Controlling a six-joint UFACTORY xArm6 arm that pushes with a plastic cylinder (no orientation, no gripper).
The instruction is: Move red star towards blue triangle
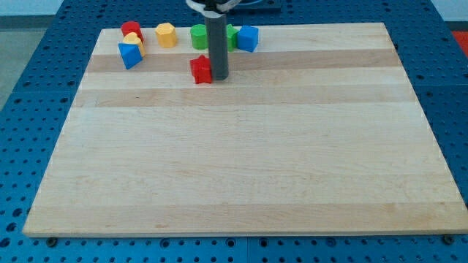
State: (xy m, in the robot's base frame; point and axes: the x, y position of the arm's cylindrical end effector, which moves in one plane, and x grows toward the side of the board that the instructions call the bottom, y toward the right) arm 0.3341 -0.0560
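The red star (201, 69) lies near the view's top, left of centre on the wooden board (241, 146). My tip (219, 77) stands right beside the star, at its right side, touching or nearly touching it. The blue triangle (130, 55) lies to the star's left, near the board's top left corner, about a hundred pixels away.
Along the view's top edge lie a red block (131, 30), a yellow block (134, 40) just above the blue triangle, a yellow hexagon (167, 34), a green block (198, 36), a green block (231, 36) partly hidden by the rod, and a blue cube (248, 38).
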